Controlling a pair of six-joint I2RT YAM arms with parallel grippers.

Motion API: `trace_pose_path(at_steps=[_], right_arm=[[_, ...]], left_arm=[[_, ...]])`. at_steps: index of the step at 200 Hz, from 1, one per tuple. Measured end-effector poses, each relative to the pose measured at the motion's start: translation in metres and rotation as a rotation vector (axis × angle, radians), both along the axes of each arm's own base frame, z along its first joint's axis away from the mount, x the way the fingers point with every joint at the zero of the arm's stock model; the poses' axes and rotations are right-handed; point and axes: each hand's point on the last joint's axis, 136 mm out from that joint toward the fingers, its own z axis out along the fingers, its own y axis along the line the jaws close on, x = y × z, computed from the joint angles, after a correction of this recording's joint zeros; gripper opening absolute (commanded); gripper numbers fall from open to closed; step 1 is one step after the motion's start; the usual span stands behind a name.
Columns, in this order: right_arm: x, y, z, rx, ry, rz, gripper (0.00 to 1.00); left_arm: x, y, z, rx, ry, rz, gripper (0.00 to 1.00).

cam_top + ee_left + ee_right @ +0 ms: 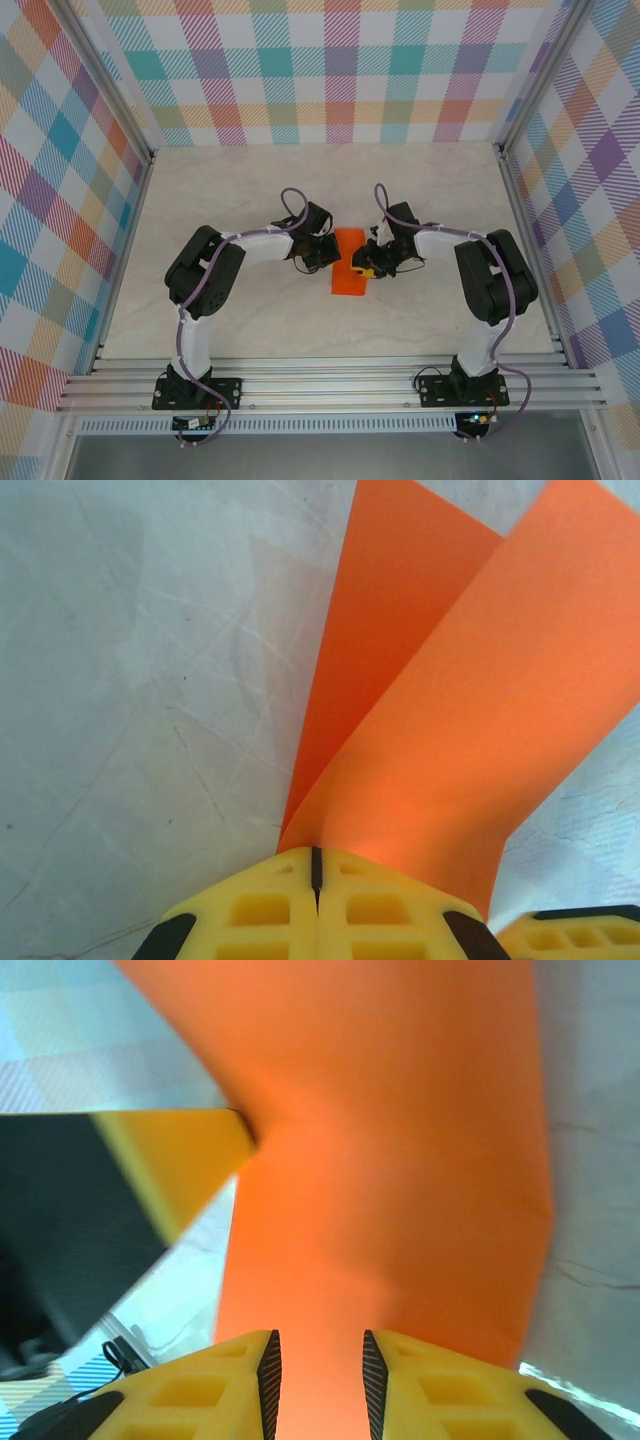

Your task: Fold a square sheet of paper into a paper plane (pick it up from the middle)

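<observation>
**Left gripper pinches the folded sheet, right gripper stands partly open around it**

You have the orange sheet of paper [350, 275] in the middle of the pale marbled table [250, 190], between the two grippers. From above it reads as a narrow upright strip, longer than it is wide.

Your left gripper [322, 252] meets the sheet from the left. In its wrist view the yellow fingers [260, 910] are pressed together with no gap, and the paper [450, 730] comes straight out of their tip. Two layers fan up and away from that pinch, one behind the other, lifted off the table [120, 680]. So your left gripper is closed on the sheet at its fold.

Your right gripper [370, 265] comes in from the right. In its wrist view [318, 1375] the jaws stand a little apart, and the orange paper [400, 1160] fills the gap between the black pads [268, 1380]. You cannot tell here whether those pads touch the paper. The left gripper's yellow finger [180, 1160] shows at the sheet's left edge.
</observation>
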Motion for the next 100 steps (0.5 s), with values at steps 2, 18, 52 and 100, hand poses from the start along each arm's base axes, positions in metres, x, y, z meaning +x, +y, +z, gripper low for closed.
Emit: trace_pose_path(at_steps=[2,18,52,100], right_arm=[[-0.001,0.0,-0.001,-0.002,0.004,-0.001,0.3],[-0.006,-0.002,-0.011,-0.01,0.029,-0.001,0.3],[-0.004,-0.002,-0.01,0.003,0.022,-0.005,0.32],[-0.011,0.001,0.016,0.074,-0.037,0.011,0.32]], left_arm=[[0.0,0.0,0.0,0.0,0.0,0.0,0.0],[0.0,0.0,0.0,0.0,0.0,0.0,0.0],[0.0,0.0,0.0,-0.001,0.002,-0.002,0.0],[0.0,0.0,0.0,0.0,0.0,-0.005,0.0]])
